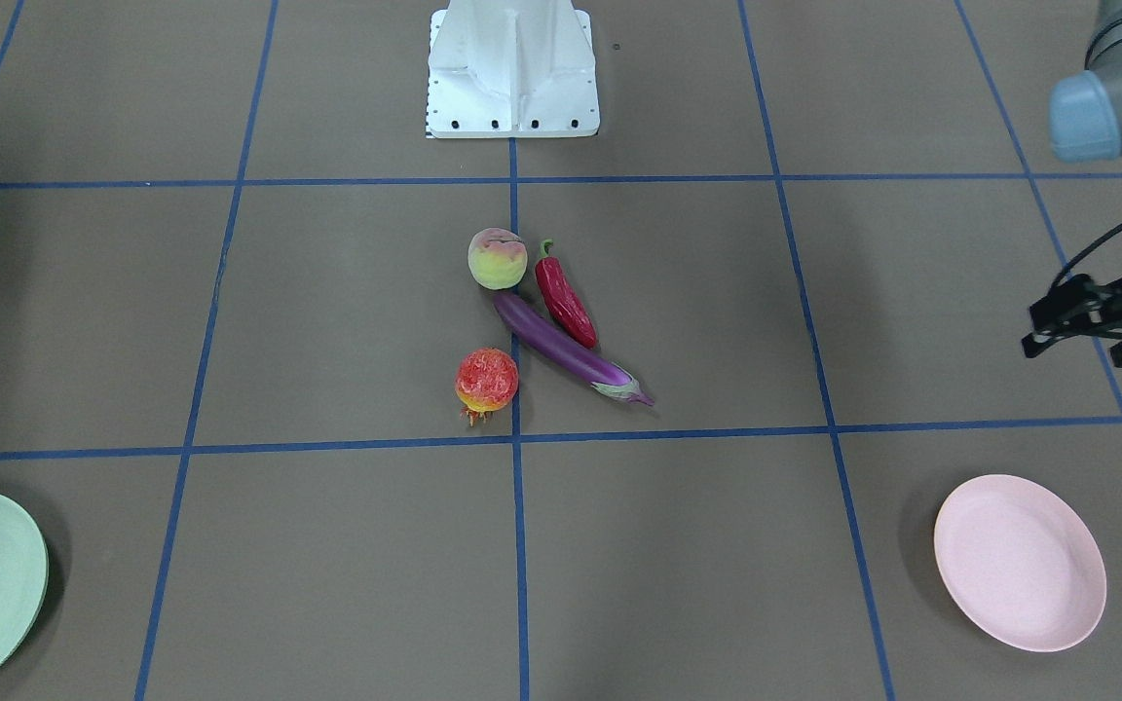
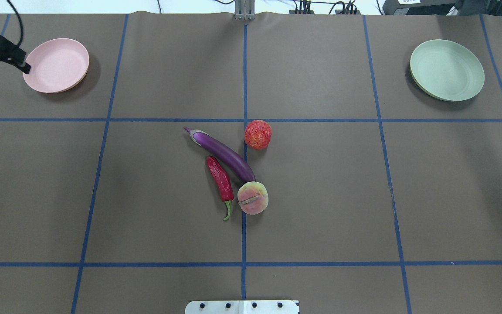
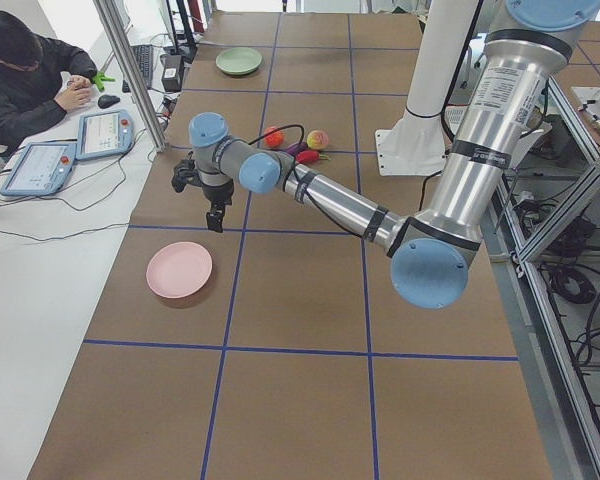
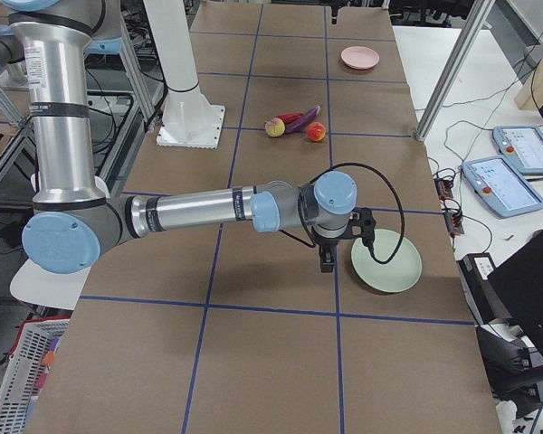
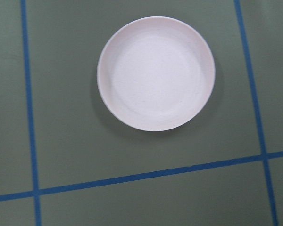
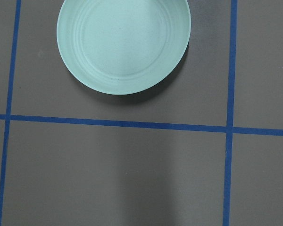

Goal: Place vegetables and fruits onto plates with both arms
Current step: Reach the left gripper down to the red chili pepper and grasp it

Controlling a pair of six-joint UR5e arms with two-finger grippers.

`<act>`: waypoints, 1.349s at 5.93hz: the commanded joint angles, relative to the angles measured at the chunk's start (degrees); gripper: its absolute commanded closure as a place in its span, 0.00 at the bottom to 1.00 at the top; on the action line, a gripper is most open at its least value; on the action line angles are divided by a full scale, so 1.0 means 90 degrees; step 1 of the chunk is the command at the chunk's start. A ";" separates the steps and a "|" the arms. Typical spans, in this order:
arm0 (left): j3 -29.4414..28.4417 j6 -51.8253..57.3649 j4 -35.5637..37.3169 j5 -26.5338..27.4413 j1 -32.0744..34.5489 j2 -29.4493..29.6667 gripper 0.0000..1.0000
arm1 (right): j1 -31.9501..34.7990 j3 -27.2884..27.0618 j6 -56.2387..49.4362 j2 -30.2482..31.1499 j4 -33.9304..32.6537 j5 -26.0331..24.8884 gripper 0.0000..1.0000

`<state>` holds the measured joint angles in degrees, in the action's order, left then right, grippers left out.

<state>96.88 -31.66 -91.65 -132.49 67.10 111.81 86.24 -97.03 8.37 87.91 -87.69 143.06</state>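
Pink plate (image 2: pixel 59 65) on robot's left, mint plate (image 2: pixel 447 69) on right. Eggplant (image 2: pixel 225 153), chili (image 2: pixel 220 179), peach (image 2: pixel 253 197), pomegranate (image 2: pixel 258 134) bunched mid-table, none plated yet. L gripper (image 2: pixel 7 61) hovers at pink rim, jaws look spread, empty. R gripper (image 4: pixel 326 258) by mint rim, open, empty. Prob. each arm staged nr its own drop-off.

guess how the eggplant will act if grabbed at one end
The eggplant is long and slim, so held at one end it would likely tilt. Its glossy skin may be slippery. Its end seems to touch the peach, so a push could roll that.
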 commanded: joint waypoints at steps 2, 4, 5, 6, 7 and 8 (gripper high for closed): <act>-0.0081 -0.2918 -0.0031 0.0968 -0.1952 0.1235 0.00 | -0.0031 -0.0001 0.0047 -0.0011 0.0065 0.0189 0.00; -0.0130 -0.4649 -0.0041 0.1378 -0.2716 0.1745 0.00 | -0.0371 0.0000 0.0414 -0.0263 0.0065 0.0179 0.00; -0.0130 -0.5168 -0.0051 0.1710 -0.3135 0.1843 0.00 | -0.0818 -0.0068 0.1404 -0.0807 0.0065 0.0160 0.00; -0.0294 -0.5367 -0.0099 0.1994 -0.3487 0.2008 0.00 | -0.1306 -0.0069 0.2217 -0.1334 0.0065 0.0130 0.00; -0.0721 -0.5543 -0.0535 0.2200 -0.3704 0.2136 0.00 | -0.1591 -0.0059 0.2998 -0.1823 0.0065 0.0130 0.00; -0.1131 -0.5709 -0.1119 0.2211 -0.3831 0.2166 0.00 | -0.1739 -0.0059 0.3315 -0.2041 0.0075 0.0130 0.00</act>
<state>89.99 -81.54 -97.48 -113.27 34.02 130.77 72.39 -97.58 34.12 72.22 -87.07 144.25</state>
